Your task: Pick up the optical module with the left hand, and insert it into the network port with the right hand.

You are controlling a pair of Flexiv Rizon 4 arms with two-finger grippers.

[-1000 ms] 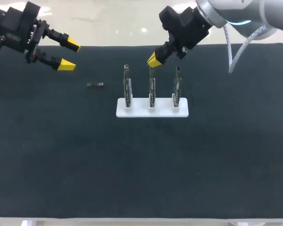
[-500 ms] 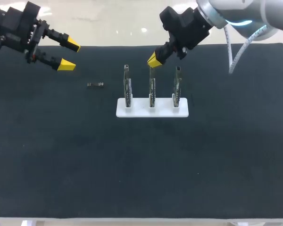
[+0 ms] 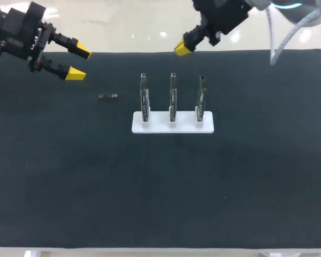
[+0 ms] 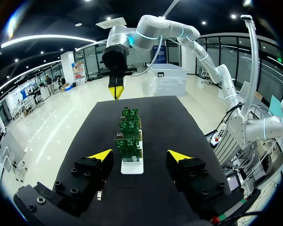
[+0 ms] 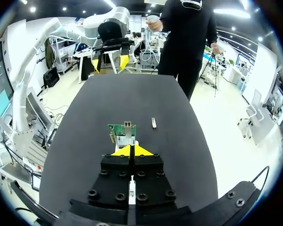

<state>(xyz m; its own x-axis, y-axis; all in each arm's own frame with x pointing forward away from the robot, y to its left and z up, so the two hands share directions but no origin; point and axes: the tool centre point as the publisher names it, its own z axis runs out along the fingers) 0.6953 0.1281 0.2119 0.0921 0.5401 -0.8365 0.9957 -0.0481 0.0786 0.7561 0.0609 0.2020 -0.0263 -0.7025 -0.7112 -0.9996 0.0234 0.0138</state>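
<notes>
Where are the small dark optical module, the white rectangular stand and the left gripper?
small dark optical module (image 3: 108, 96), head view, body's middle.
white rectangular stand (image 3: 173, 128), head view, bare front edge.
left gripper (image 3: 79, 63), head view, midway between fingertips.

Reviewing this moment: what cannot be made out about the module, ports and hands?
1. Optical module: too small in the head view to tell its ends apart; in the left wrist view a finger of the left hand partly hides it.
2. Network ports: the boards stand edge-on in the head view; in the wrist views the nearest board covers those behind.
3. Right hand: arm cut off by the head view's top edge.
</notes>
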